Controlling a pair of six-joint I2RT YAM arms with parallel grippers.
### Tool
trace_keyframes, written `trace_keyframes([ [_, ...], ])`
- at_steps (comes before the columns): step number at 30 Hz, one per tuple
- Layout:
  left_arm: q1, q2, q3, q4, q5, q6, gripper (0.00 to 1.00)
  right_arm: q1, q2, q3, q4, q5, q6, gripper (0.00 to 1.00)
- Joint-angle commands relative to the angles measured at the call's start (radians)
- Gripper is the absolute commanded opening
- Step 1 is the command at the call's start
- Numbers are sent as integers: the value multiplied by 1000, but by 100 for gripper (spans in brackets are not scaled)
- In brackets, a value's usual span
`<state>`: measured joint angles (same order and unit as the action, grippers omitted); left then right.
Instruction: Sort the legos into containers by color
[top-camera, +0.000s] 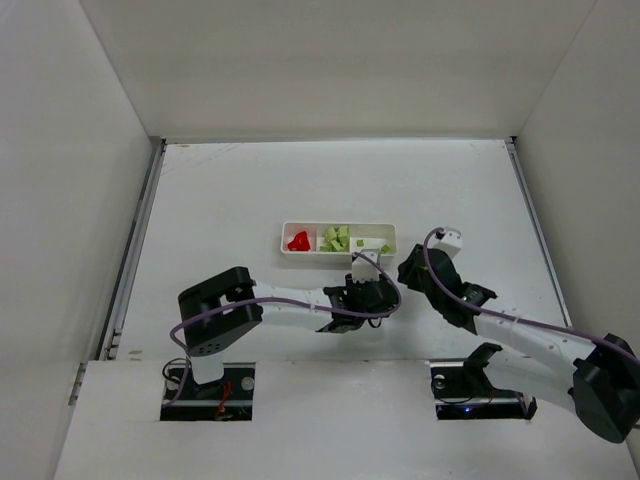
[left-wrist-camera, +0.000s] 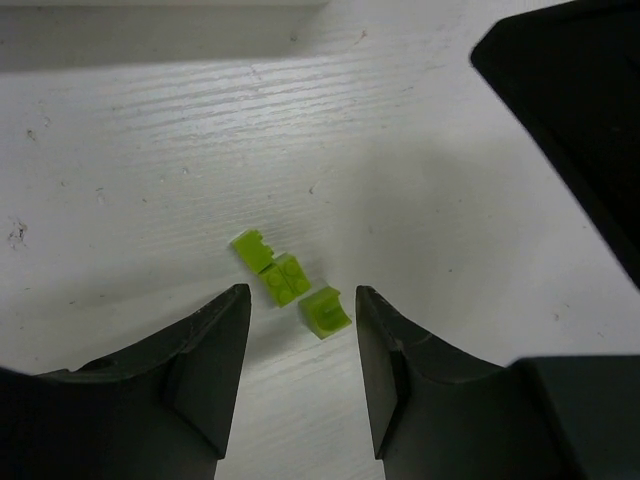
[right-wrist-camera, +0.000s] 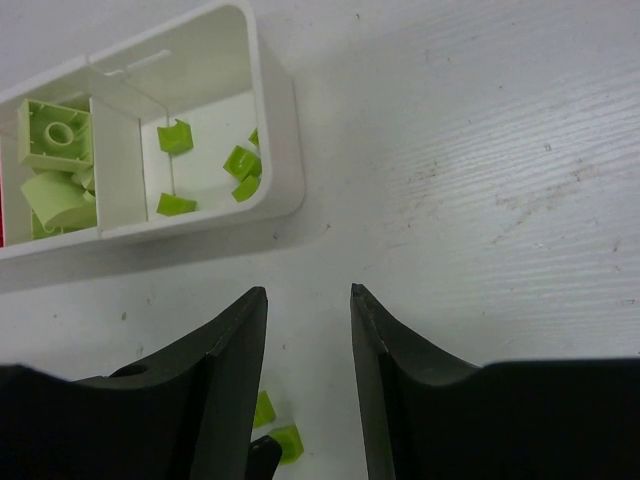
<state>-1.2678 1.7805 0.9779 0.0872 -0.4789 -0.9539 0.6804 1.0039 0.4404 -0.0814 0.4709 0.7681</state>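
The white tray (top-camera: 339, 252) holds red legos (top-camera: 298, 241) in its left container, pale yellow-green ones (right-wrist-camera: 55, 135) in the middle and bright green ones (right-wrist-camera: 240, 160) in the right. Three bright green legos lie loose on the table (left-wrist-camera: 252, 246) (left-wrist-camera: 285, 278) (left-wrist-camera: 326, 311). My left gripper (left-wrist-camera: 302, 295) hangs open just over them, and the nearest brick sits at the mouth of its jaws, untouched. My right gripper (right-wrist-camera: 307, 290) is open and empty over bare table, just near the tray's right end (right-wrist-camera: 270, 130). Two of the loose bricks (right-wrist-camera: 280, 440) show beside its left finger.
Both grippers (top-camera: 380, 298) (top-camera: 408, 268) crowd together just in front of the tray's right end. The right arm's dark body (left-wrist-camera: 570, 120) fills the upper right of the left wrist view. White walls enclose the table on three sides.
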Motion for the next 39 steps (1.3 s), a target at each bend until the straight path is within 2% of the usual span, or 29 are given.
trace_keyframes([
  [1,0,23,42,-96,-82,-193,43,1,-39,-12,28,-6,30,44],
  [9,6,49,48,-72,-110,-224,41,5,-41,-38,37,-9,45,43],
  [15,11,60,32,-86,-116,-236,28,6,-31,-55,51,-23,49,43],
  [18,15,63,22,-95,-124,-240,27,6,-31,-55,54,-28,53,43],
  [23,17,56,12,-110,-142,-224,20,24,-37,-49,43,-29,57,43],
  [30,5,-56,-39,-78,-149,-100,14,87,-76,-45,-41,-32,91,45],
  [35,6,-185,-93,9,-66,-29,14,178,-65,-6,-133,1,108,44],
  [39,43,-265,-139,58,-3,-19,14,227,-35,0,-146,-9,119,43],
])
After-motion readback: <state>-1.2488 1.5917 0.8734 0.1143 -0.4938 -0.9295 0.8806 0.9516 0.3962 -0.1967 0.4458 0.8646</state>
